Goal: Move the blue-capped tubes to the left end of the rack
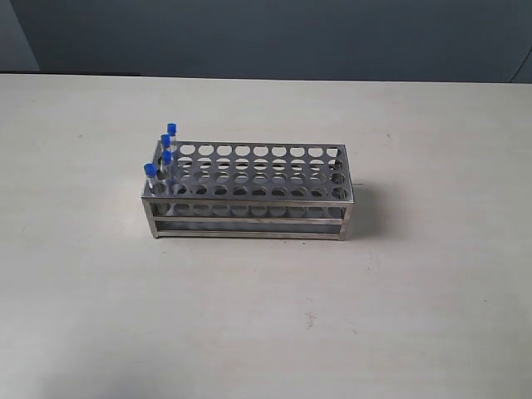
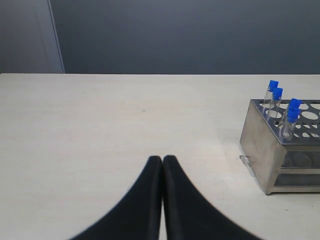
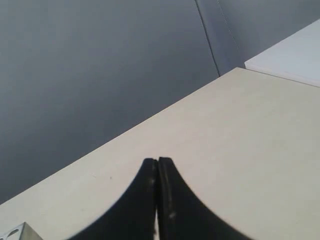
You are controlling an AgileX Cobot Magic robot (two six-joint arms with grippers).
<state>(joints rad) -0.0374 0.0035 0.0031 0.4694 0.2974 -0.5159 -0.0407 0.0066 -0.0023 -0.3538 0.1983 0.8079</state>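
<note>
The silvery metal rack [image 1: 249, 212] stands mid-table, its perforated top plate facing up. Several blue-capped tubes [image 1: 165, 155] stand upright in the holes at its left end, one per row. In the left wrist view the same rack [image 2: 260, 145] shows at the edge, with the blue-capped tubes [image 2: 290, 114] at its near end. My left gripper [image 2: 162, 159] is shut, holds nothing and hovers over bare table well apart from the rack. My right gripper [image 3: 157, 160] is shut and empty too, over bare table. Neither arm appears in the exterior view.
The pale table [image 1: 416, 316] runs back to a dark grey wall [image 1: 266, 33]. In the right wrist view a corner of the rack [image 3: 15, 233] shows at the frame's edge, and a white surface [image 3: 295, 57] lies beyond the table's edge.
</note>
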